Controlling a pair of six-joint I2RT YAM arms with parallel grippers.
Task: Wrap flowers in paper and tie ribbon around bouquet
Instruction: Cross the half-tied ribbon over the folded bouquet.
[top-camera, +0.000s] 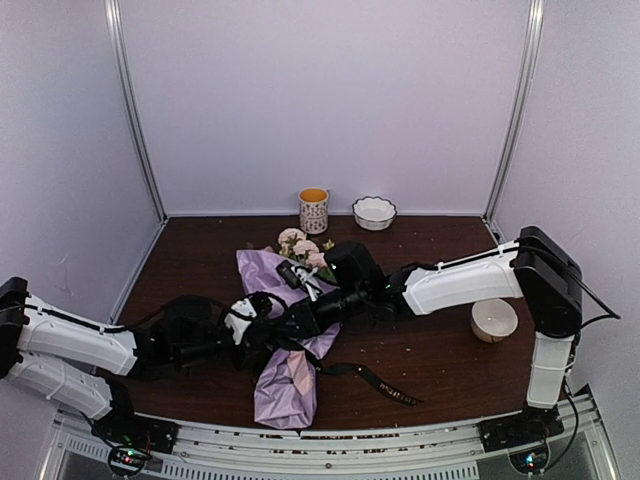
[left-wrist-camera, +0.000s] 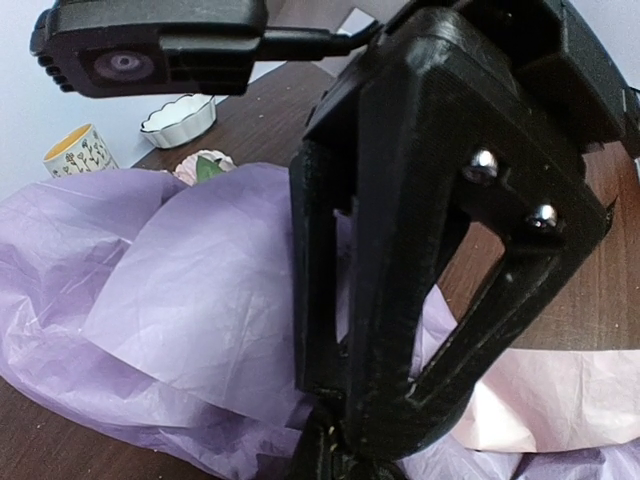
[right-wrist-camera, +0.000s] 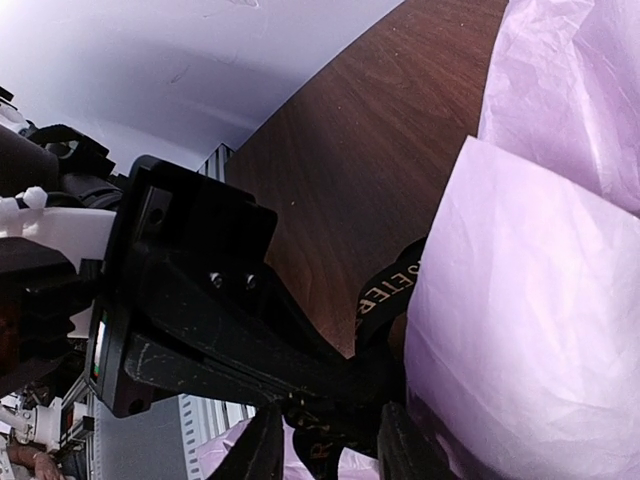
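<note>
Bouquet (top-camera: 288, 375) lies across the middle of the dark table (top-camera: 430, 345). Its lilac paper (right-wrist-camera: 520, 300) is crumpled round the stems, and the pink flowers (top-camera: 303, 247) poke out at the far end, towards a yellow-lined cup (top-camera: 313, 210). Both arms meet over its middle. The left pincer (top-camera: 270, 322) is closed tight right at the black ribbon (top-camera: 385, 382); whether it actually pinches it I cannot tell. The right pincer (right-wrist-camera: 330, 450) stands partly apart, a lettered loop of ribbon lying between its fingers (right-wrist-camera: 262, 445). The ribbon's free end trails over the table, right of the paper's near end.
</note>
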